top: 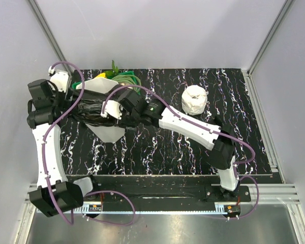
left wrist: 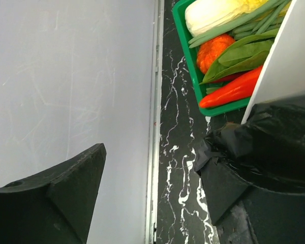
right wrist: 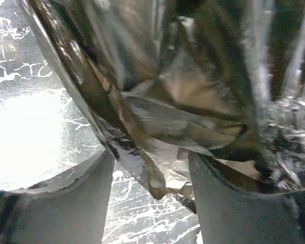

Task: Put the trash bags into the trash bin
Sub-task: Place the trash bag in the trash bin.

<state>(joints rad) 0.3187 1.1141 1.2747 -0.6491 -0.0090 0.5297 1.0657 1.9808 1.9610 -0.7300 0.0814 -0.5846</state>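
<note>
1. OK, your left gripper: jaws wide apart, nothing betw. them. Only the marbled table and the grey side wall show thru the gap.
2. Its bin-side finger touches a crumpled edge of the trash bag. The other finger is clear of everything.
3. Your right gripper: jaws apart too. A wrinkled flap of glossy film hangs into the gap, not pinched by either finger as far as the wrist cam shows.
4. Bag position, top cam: black film is bunched across the trash bin, approx. mid-bin. Your left arm meets it from the L, your right arm reaches across from the R.
5. White bin shows on the far and near sides of the film. Can't tell whether the bag sits in the opening or is only draped over.
6. Green basket of toy veg is just beside the bin, far side, near the wall.
7. White roll sits well apart to the R on the table.
</note>
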